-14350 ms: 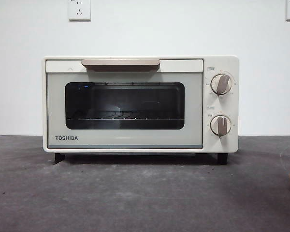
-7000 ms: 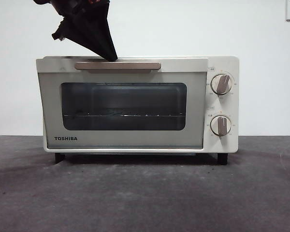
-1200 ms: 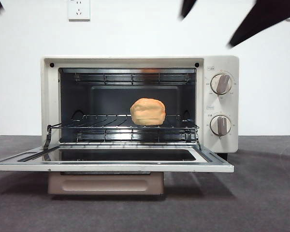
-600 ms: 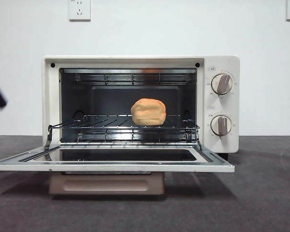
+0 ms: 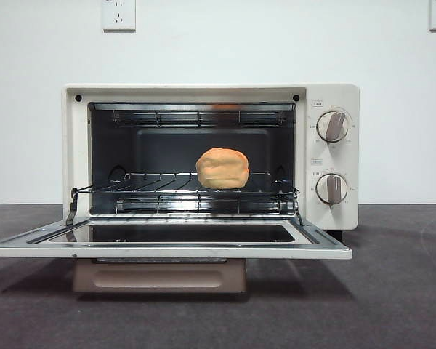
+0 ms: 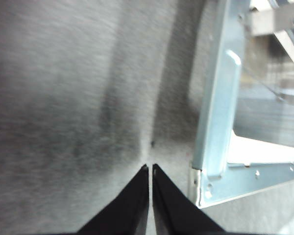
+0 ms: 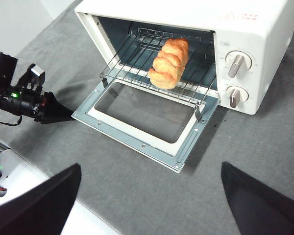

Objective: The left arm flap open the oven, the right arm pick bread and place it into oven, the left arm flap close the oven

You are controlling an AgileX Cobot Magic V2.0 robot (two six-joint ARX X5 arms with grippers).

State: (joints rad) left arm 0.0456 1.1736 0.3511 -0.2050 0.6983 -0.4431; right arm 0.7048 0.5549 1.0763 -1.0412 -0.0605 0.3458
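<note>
The bread (image 5: 222, 168) is held on the wire rack (image 5: 182, 190) inside the open oven (image 5: 333, 156). The left gripper (image 6: 151, 169) fingers are pressed together, empty; the right gripper (image 7: 149, 183) fingers are spread wide.

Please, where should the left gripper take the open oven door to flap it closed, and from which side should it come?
Probably under the door's front edge, at the beige bar handle hanging below it. The door lies flat and hinges at the oven mouth, so lifting there swings it shut. The left gripper, jaws shut, is low beside the door's corner, so come from that side.
</note>
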